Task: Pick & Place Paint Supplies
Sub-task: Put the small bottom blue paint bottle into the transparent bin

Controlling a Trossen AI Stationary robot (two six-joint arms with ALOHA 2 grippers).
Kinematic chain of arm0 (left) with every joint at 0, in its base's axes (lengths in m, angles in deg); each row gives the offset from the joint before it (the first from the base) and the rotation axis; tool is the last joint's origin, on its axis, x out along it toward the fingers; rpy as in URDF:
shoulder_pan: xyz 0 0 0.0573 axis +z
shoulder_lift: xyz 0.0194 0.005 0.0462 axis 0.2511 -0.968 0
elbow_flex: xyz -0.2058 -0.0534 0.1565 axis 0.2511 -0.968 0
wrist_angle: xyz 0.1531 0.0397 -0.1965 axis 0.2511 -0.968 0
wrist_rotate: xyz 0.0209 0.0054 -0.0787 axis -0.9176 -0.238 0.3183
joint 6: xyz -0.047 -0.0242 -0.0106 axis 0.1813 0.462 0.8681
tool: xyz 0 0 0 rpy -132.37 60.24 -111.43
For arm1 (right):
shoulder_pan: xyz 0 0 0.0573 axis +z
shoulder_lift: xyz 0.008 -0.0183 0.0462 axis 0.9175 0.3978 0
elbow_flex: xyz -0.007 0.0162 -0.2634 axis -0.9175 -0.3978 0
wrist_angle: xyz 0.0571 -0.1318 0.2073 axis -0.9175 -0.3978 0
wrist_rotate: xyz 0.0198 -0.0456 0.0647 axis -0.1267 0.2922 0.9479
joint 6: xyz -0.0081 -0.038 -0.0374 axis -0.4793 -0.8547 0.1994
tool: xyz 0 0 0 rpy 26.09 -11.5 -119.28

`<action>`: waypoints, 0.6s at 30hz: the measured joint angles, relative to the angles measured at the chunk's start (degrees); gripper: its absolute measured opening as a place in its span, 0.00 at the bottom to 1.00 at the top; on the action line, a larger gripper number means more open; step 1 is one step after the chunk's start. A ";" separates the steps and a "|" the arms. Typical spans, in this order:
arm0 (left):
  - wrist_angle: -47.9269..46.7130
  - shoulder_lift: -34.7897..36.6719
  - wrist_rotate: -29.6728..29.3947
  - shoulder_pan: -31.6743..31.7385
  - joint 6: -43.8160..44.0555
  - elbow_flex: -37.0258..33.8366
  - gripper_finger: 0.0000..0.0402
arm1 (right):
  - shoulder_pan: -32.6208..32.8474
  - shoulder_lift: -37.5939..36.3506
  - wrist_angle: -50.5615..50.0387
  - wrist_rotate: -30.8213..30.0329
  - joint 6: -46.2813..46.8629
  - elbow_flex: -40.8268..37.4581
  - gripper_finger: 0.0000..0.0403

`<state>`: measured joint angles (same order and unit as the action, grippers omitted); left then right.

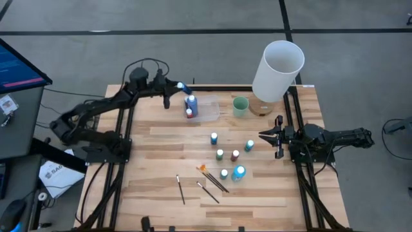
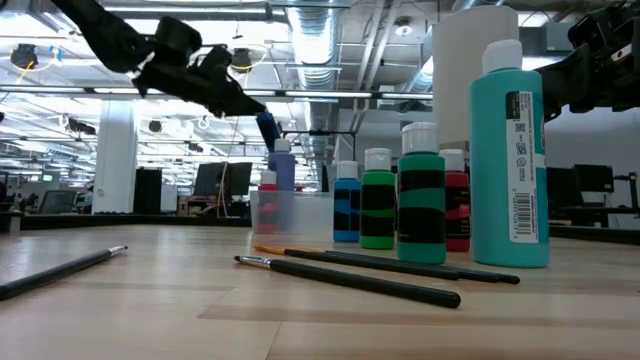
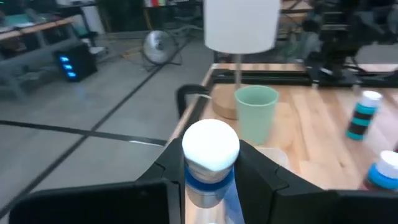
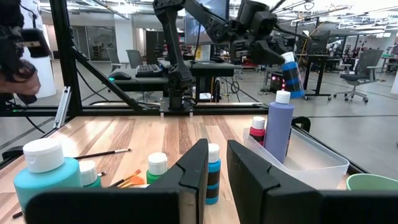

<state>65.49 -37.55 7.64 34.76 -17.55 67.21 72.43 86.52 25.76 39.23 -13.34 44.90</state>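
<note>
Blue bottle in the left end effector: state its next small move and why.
Probably lower it into the clear bin. The left end effector holds the blue bottle in the air just beside the bin, where a purple bottle and a red bottle already stand.

Paint bottles: ten in all.
Standing on the table: six, a blue bottle (image 1: 214, 137), a small teal bottle (image 1: 249, 145), a dark green bottle (image 1: 219, 154), a red bottle (image 1: 235, 155), a light green bottle (image 1: 224, 174) and a big teal bottle (image 1: 239, 172).
Inside the clear tray (image 1: 207, 116): three, a purple bottle (image 1: 191, 101), a small red bottle (image 1: 189, 113) and a dark bottle.
Held up in the air: one, a bright blue bottle (image 1: 181, 86).
Brushes: about four, a lone brush (image 1: 180, 189), a short brush (image 1: 208, 192), an orange brush (image 1: 201, 168) and the dark brushes (image 1: 216, 181) lying close together, too close to count well.
Green cup (image 1: 240, 106): one.
Tall white tube (image 1: 278, 69): one.
Robot arms: two.
</note>
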 joint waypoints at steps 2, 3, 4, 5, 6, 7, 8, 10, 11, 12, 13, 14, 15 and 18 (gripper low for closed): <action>0.59 -1.52 0.61 -0.02 -0.82 0.00 0.18 | 0.00 0.00 0.00 0.00 0.00 0.01 0.13; 0.85 -2.14 0.83 0.00 -1.39 0.02 0.18 | 0.00 0.00 0.00 0.00 0.00 0.00 0.13; 0.84 -2.75 2.16 0.04 -1.73 0.02 0.18 | 0.00 0.00 0.00 0.00 0.00 0.01 0.13; 1.10 -3.54 3.82 0.33 -1.80 0.02 0.18 | 0.01 -0.01 0.00 0.00 0.00 0.01 0.13; 1.17 -4.12 5.48 0.63 -1.88 0.01 0.18 | 0.00 0.00 0.00 0.00 0.00 0.01 0.13; 1.35 -4.64 7.27 0.97 -1.86 0.00 0.18 | 0.00 0.00 0.00 0.00 0.00 0.00 0.13; 1.98 -5.20 8.20 1.19 -1.86 0.00 0.18 | 0.01 -0.01 0.00 0.00 0.00 0.00 0.13; 2.14 -6.14 8.33 1.90 -1.82 0.00 0.18 | 0.00 0.00 0.00 0.00 -0.02 0.00 0.13; 2.15 -6.55 8.62 2.21 -1.76 0.00 0.18 | 0.02 0.00 0.00 0.00 0.00 0.00 0.13; 2.38 -6.82 8.84 2.38 -1.70 0.00 0.18 | 0.02 0.00 0.00 0.00 -0.02 0.02 0.13; 2.69 -7.02 9.13 2.51 -1.68 0.00 0.18 | 0.01 0.00 0.00 0.00 0.00 0.02 0.13; 2.89 -7.10 9.12 2.57 -1.68 0.00 0.18 | 0.01 -0.01 0.00 0.00 0.00 0.02 0.13; 3.08 -7.10 9.07 2.58 -1.68 0.00 0.18 | 0.00 0.00 0.00 0.00 0.00 0.01 0.13; 3.56 -7.10 9.23 2.49 -2.27 0.00 0.18 | 0.01 0.00 0.00 0.00 -0.02 0.02 0.13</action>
<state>69.04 -44.65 16.87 37.25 -19.82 67.21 72.44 86.53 25.76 39.23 -13.37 44.92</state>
